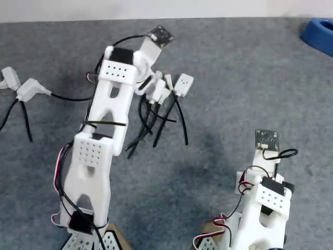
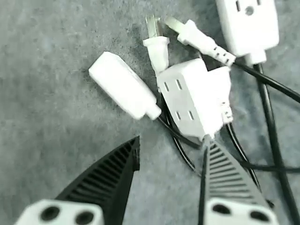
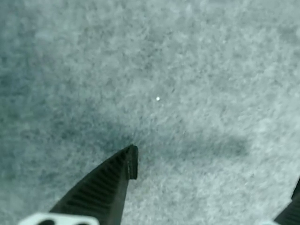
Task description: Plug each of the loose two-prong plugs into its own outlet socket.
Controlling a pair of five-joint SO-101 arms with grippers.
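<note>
The left gripper (image 2: 171, 146) hung over a cluster of white fittings at mid-table. Its black ribbed jaws were partly open and held nothing.

Just beyond the fingertips lay a white cube-shaped multi-outlet socket block (image 2: 190, 96). Its near corner met, or all but met, one fingertip (image 2: 209, 149). A white oblong cord-end fitting (image 2: 123, 84) lay beside the block, off to one side of the gap between the jaws.

On the far side of the block lay a first white two-prong plug (image 2: 157, 44) and a second white two-prong plug (image 2: 199, 38). Both were loose, with prongs pointing away from the gripper. A flat white outlet socket (image 2: 247, 21) lay farther off. Black cords (image 2: 269, 108) trailed among them.

The right gripper (image 3: 215, 168) was open wide and empty above bare grey carpet (image 3: 187, 70), well apart from the cluster.
</note>
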